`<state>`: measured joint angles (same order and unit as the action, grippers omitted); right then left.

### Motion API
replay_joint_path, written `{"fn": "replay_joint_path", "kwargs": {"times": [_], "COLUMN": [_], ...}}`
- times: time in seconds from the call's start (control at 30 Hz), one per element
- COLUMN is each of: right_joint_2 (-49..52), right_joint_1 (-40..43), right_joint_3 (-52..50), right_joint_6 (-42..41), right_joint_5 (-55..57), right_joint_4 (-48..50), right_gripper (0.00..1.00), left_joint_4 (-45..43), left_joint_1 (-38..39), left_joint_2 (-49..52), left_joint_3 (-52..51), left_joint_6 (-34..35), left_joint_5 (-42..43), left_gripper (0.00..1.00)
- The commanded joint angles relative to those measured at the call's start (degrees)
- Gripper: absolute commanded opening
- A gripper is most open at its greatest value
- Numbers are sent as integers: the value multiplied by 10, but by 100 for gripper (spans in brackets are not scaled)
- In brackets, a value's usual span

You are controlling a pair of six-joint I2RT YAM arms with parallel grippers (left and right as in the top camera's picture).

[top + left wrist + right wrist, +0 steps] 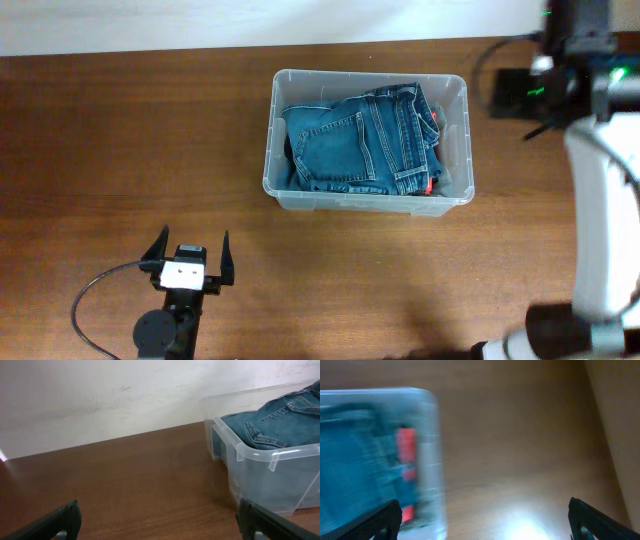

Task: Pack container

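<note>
Tabletop (pixel 120 130) holds the container (pixel 456 130), apart from the left end effector (pixel 194 240).

Even bright room light, right wrist view blurred, glare on table (pixel 520 522)

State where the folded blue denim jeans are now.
In the overhead view, the folded blue denim jeans lie inside the clear plastic rectangular container on the brown wooden table, right of centre.

Wide-spread, empty left fingers (pixel 226 260), pointing forward; right arm (pixel 600 200) stretched far out, right fingers (pixel 600 519) equally wide
</note>
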<state>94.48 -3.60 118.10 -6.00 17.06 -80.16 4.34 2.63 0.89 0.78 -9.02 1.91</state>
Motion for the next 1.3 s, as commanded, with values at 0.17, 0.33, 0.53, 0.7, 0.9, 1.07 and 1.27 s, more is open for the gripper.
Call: {"fn": "replay_joint_path", "kwargs": {"times": [0.17, 0.33, 0.53, 0.7, 0.9, 1.07, 1.27], "right_joint_2": [-141, -216, -299, -380, -513, -623, -743], "right_joint_1": [-204, -229, -229, -224, -163, -102, -48], "right_joint_3": [3, 3, 2, -3, -103, -238, -407], "right_joint_6": [-4, -4, -4, 0, 0, -53, -150], "right_joint_5": [7, 8, 8, 36, -19, -31, -32], "right_joint_4": [0, 0, 0, -14, -20, -19, -1], "right_gripper": [98, 98, 98, 98, 98, 98, 98], "left_joint_4": [2, 2, 2, 2, 2, 2, 2], "left_joint_1": [-3, -3, -3, -3, -3, -3, -3], "left_joint_2": [-6, -6, -6, -6, -6, -6, -6], "left_joint_3": [-3, -3, -3, -3, -3, -3, -3], "left_joint_6": [-8, -8, -8, -8, -8, -8, -8], "left_joint_5": [-4, -4, -4, -4, -4, -4, -4], "left_gripper": [99, 99, 99, 99, 99, 99, 99]}}
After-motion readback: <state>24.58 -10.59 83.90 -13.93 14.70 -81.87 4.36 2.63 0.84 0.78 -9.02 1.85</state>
